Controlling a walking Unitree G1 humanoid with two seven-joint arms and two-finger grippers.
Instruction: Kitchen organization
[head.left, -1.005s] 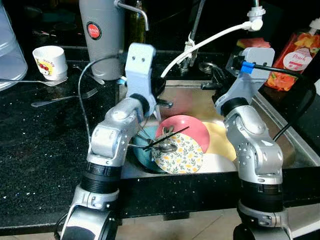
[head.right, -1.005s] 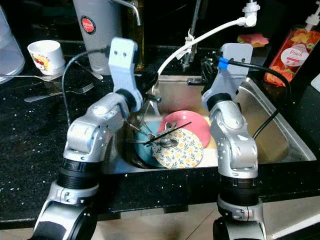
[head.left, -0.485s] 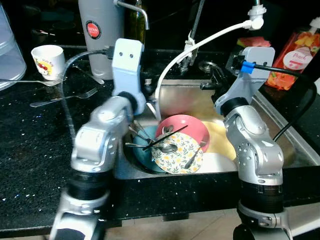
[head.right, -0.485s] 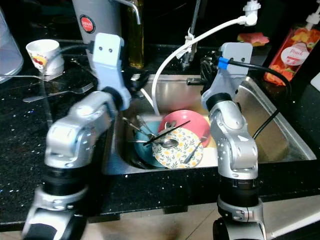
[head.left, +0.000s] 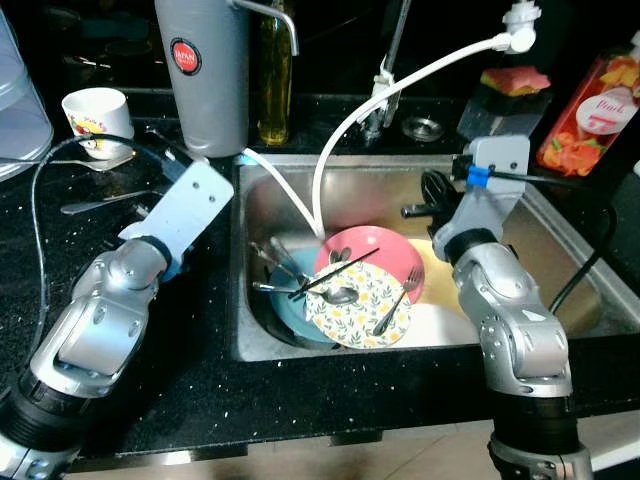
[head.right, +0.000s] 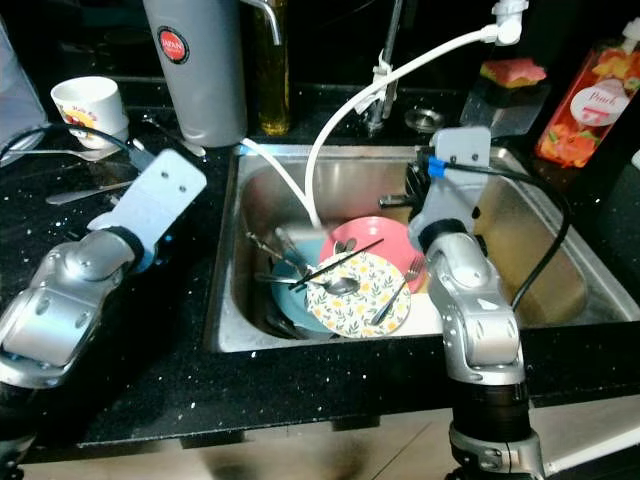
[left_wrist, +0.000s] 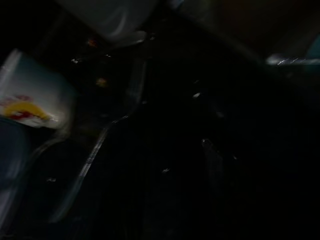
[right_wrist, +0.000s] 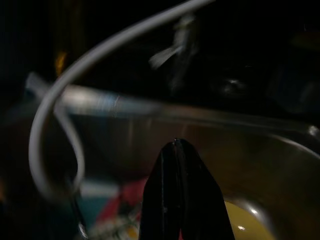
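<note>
The steel sink (head.left: 560, 300) holds a stack of dishes: a pink plate (head.left: 385, 262), a floral plate (head.left: 355, 318), a teal dish (head.left: 285, 315) and a yellow plate (head.left: 435, 275). Chopsticks (head.left: 335, 272), a spoon (head.left: 338, 295) and a fork (head.left: 395, 300) lie on them. My right gripper (head.left: 412, 208) hangs shut over the sink's back part with nothing in it; its black fingers (right_wrist: 175, 200) are pressed together. Left of the sink, my left gripper (head.left: 150, 205) hovers over the black counter (head.left: 60, 300). It faces a fork (left_wrist: 90, 160) and a white cup (left_wrist: 30, 97).
On the counter behind stand a grey water dispenser (head.left: 205, 70), the white cup (head.left: 97, 120) with a spoon (head.left: 50, 160) beside it, and an oil bottle (head.left: 272, 75). A white hose (head.left: 400, 85) curves from the tap into the sink. A soap pouch (head.left: 595, 115) stands at the back right.
My left arm has swung out of the sink and leftward over the counter. A fork now lies on the floral plate that was not there a second ago. The right arm has moved down a little.
</note>
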